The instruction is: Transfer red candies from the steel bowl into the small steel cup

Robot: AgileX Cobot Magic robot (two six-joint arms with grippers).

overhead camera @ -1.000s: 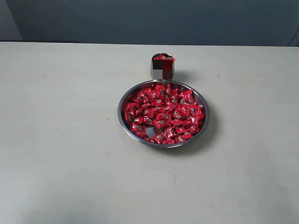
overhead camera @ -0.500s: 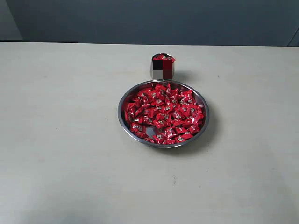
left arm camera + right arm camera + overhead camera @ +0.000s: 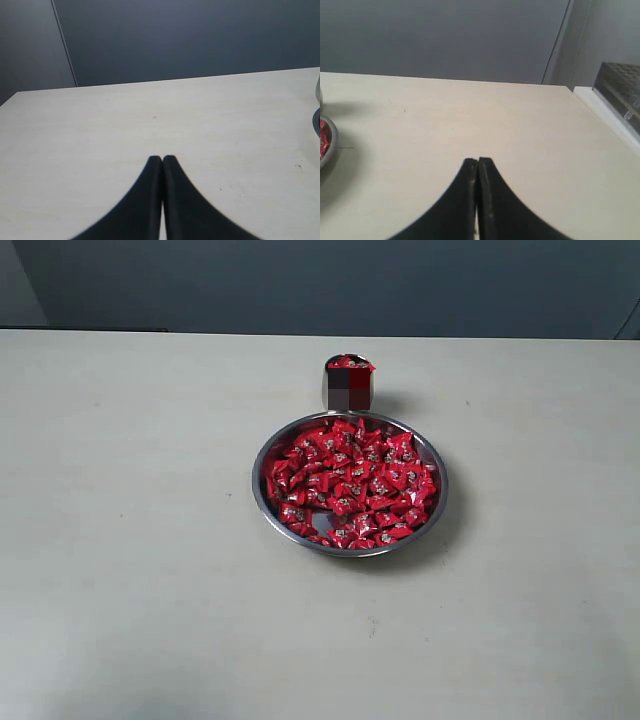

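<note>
The steel bowl [image 3: 262,502] sits mid-table, heaped with red candies [image 3: 352,483]. Just behind it stands the small steel cup [image 3: 347,388], with red candies [image 3: 349,362] piled to its brim. Neither arm shows in the exterior view. My left gripper [image 3: 162,159] is shut with nothing in it, over bare table; the bowl's rim [image 3: 316,122] barely shows at the edge of that view. My right gripper [image 3: 477,161] is shut and empty too, well away from the bowl's rim [image 3: 331,145], where a few candies [image 3: 324,135] show.
The pale table [image 3: 130,490] runs wide around the bowl. A dark wall [image 3: 320,285] stands behind the far edge. In the right wrist view a dark rack-like object [image 3: 622,92] sits past the table's side edge.
</note>
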